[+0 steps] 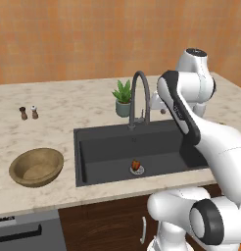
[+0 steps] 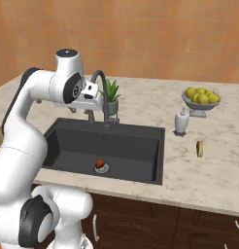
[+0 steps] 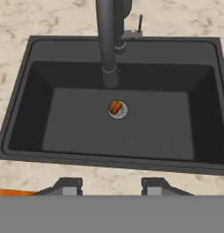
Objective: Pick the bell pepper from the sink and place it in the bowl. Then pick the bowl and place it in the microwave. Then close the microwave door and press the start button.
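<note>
Pincer (image 3: 111,185) poised high over the near edge of the large dark grey rectangular sink (image 3: 41,118), two small dark finger tips (image 3: 68,185) standing apart with nothing between them; spread and empty, well above the basin floor. Seen from the base cameras, hand tucked beside the tall arched dark metal faucet (image 1: 140,95), jaws just showing beneath.

Straight below and a little farther in: small red-orange bell pepper with a green stem (image 3: 114,106), resting on the round drain at the middle of the basin floor, just in front of the faucet's spout. Untouched as yet.

Out to the left on the pale marbled stone counter (image 1: 68,105): wide, shallow, round wooden bowl, tan-brown with a thick rim (image 1: 36,166), empty, well apart from the sink. Far right of the counter: small grey dish of yellow fruits (image 2: 201,99), no part of the job.

Step in hand, by judgement: the very first, reaching for the pepper. Next move calls for a descent into the basin, clear of the spout, jaws centred either side of the pepper, then closing and lifting before carrying left to the bowl. Small target on a curved drain; likely to roll if nudged off-centre.
</note>
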